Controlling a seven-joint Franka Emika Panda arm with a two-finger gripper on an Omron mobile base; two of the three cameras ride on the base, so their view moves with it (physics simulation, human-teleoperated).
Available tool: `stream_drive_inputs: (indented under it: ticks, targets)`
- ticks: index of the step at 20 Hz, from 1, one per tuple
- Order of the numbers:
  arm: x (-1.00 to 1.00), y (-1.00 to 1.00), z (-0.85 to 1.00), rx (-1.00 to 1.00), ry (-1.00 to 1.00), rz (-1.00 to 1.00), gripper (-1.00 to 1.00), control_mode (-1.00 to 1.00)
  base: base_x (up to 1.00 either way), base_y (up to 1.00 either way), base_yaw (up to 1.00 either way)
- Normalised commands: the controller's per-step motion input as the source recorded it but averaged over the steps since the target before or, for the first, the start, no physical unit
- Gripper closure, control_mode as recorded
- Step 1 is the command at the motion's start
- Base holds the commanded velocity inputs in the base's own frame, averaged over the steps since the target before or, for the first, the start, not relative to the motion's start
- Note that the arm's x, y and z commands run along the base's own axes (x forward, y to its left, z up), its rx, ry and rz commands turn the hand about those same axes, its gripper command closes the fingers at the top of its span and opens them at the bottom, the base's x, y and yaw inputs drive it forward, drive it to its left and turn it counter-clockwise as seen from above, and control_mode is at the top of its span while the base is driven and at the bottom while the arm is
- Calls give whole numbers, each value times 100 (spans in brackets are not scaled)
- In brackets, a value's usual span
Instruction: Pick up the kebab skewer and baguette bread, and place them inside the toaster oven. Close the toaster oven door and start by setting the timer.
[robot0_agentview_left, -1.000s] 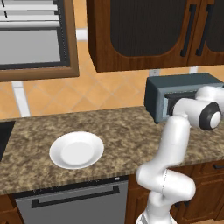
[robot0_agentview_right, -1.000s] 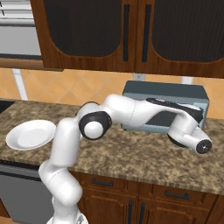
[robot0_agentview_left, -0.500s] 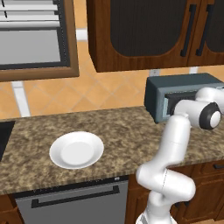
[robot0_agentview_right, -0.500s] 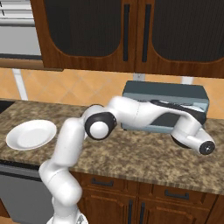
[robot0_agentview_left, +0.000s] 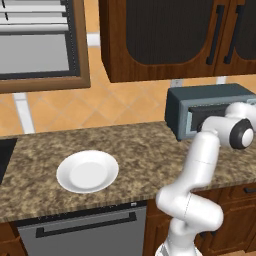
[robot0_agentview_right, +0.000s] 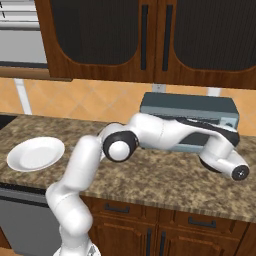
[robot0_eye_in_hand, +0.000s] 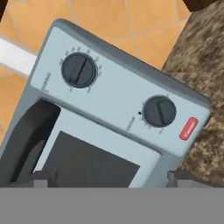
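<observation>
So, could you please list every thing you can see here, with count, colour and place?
toaster oven: one, grey-blue, right end of the counter, against the tiled wall
toaster oven door: one, dark glass, shut
knobs: two, dark, on the oven's control panel
Cancel button: one, red, beside a knob
plate: one, white, bare, left on the counter
counter: one, brown speckled
upper cabinets: dark wood
hand: open, facing the control panel
</observation>
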Motion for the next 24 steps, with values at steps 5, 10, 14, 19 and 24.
stream_drive_inputs:
  ticks: [5, 10, 14, 19, 24]
  targets:
    - [10, -9, -11, 0, 0, 0, -100, -100, 0, 0, 0]
    - [6, -30, -2, 0, 0, 0, -100, -100, 0, 0, 0]
    - [12, -20, -7, 0, 0, 0, -100, -100, 0, 0, 0]
    - [27, 0, -21, 0, 0, 0, -100, -100, 0, 0, 0]
    - [33, 0, -17, 0, 0, 0, -100, -100, 0, 0, 0]
